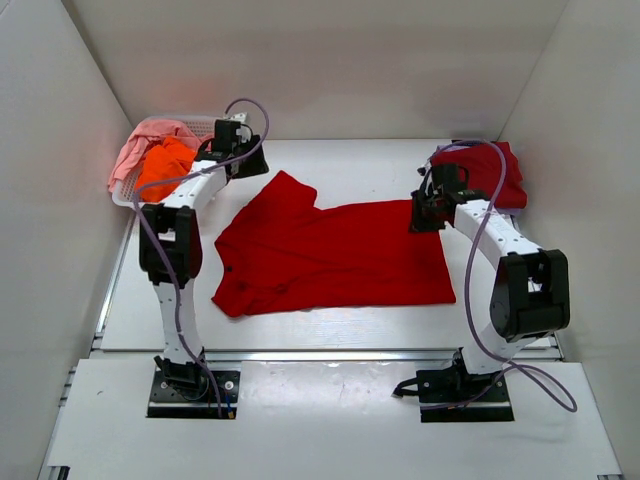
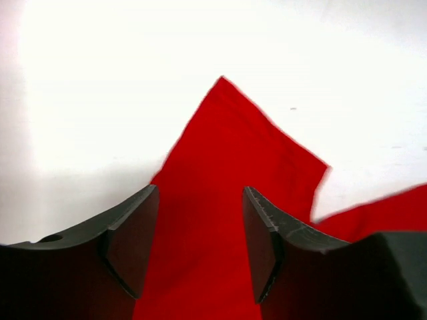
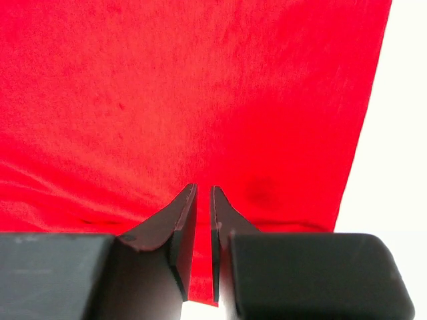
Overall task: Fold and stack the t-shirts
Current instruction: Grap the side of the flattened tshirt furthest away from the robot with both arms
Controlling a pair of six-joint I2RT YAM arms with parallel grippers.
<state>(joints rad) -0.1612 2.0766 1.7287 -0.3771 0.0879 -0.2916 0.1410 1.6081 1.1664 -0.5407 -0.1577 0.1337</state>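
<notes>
While the bright red t-shirt [image 1: 340, 255] lies spread mid-table, the left gripper [image 2: 200, 193] gapes over a sleeve. The right gripper [image 3: 204, 190] (a bare slit, holding nothing) should flatten wrinkles before folding.

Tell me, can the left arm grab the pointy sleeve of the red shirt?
Probably yes. The left gripper hangs open right above the red shirt's sleeve, with nothing in between.

L arm [image 1: 175, 310], R arm [image 1: 495, 235]: white links, black joints, lilac cables [image 1: 248, 102], black bases [image 1: 195, 393].
</notes>
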